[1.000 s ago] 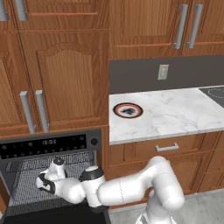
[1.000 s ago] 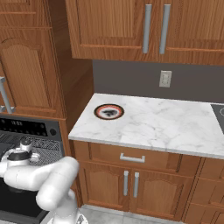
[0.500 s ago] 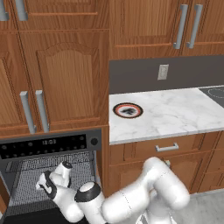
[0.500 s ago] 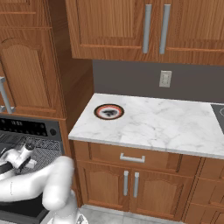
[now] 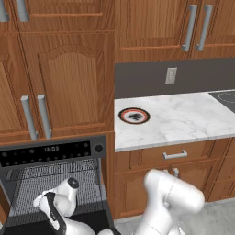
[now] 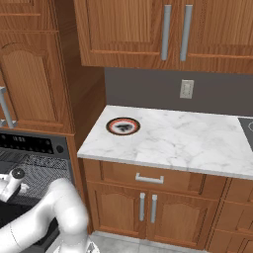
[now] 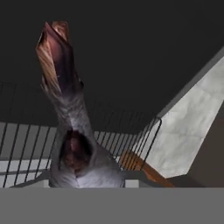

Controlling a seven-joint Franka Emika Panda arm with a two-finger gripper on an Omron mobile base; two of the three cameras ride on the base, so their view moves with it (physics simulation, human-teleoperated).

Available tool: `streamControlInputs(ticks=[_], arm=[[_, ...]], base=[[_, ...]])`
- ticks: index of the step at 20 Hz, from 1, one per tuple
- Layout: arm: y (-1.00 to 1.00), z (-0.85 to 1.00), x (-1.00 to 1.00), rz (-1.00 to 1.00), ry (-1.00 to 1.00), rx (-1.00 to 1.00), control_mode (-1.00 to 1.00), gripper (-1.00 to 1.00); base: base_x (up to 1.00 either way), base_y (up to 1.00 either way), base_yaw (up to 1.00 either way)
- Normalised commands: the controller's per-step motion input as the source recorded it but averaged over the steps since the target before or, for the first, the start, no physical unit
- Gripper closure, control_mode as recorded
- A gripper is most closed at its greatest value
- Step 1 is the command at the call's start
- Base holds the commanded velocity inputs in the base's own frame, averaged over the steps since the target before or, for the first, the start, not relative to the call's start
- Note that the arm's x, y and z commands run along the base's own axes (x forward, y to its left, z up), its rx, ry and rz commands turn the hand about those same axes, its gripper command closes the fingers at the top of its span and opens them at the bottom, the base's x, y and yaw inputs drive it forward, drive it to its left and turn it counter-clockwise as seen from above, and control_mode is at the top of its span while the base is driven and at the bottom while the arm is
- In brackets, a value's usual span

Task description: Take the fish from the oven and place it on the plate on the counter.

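1. Gripper (image 5: 40, 202) sits low inside the oven (image 5: 53, 151) cavity, w/ the white wrist bent over the wire rack (image 5: 55, 183); fingertips themselves hidden behind the hand in both base views.
2. Hand view: the fish (image 7: 72, 127) stands right at the gripper, rising from the bottom edge – grey body nearest the fingers, brownish tail end pointing away, slightly tilted. Jaws are spread wide, with a pale finger on each side of the fish body.
3. Just beyond the fish in hand view: rack wires below and behind it, dark oven interior past that, pale marbled floor off to one side.
4. Right base view: gripper wrist (image 6: 12, 183) shows at the far edge, in front of the oven's mesh back.
5. Above the gripper: oven display strip and round knob (image 5: 97, 148).
6. Further out, up and to the arm's right of the gripper: the counter (image 5: 183, 121), white marble, w/ the plate (image 5: 134, 115) near its corner closest to the oven; plate also in right base view (image 6: 123, 126). Plate well apart from gripper and fish.
7. Beyond the counter: grey backsplash w/ wall outlet (image 5: 170, 75); wood cabinets (image 5: 69, 78) above oven.
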Motion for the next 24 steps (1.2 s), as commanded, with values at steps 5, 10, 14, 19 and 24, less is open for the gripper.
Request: streamControlInputs(ticks=[5, 10, 14, 19, 24], arm=[[-0.1, 1.0, -0.33, 0.0, -0.13, -0.07, -1.0, 1.0], [-0.28, 1.0, -0.11, 0.0, -0.03, -0.14, -1.0, 1.0], [-0.49, 1.0, -0.21, 0.0, 0.0, -0.18, -1.0, 1.0], [-0.51, 1.0, -0.4, -0.01, 0.06, -0.14, -1.0, 1.0], [-0.6, 1.0, -0.64, 0.0, 0.01, -0.18, -1.0, 1.0]], base=[[0.0, 0.0, 0.0], [0.0, 0.0, 0.0], [0.0, 0.0, 0.0], [0.0, 0.0, 0.0], [0.0, 0.0, 0.0]])
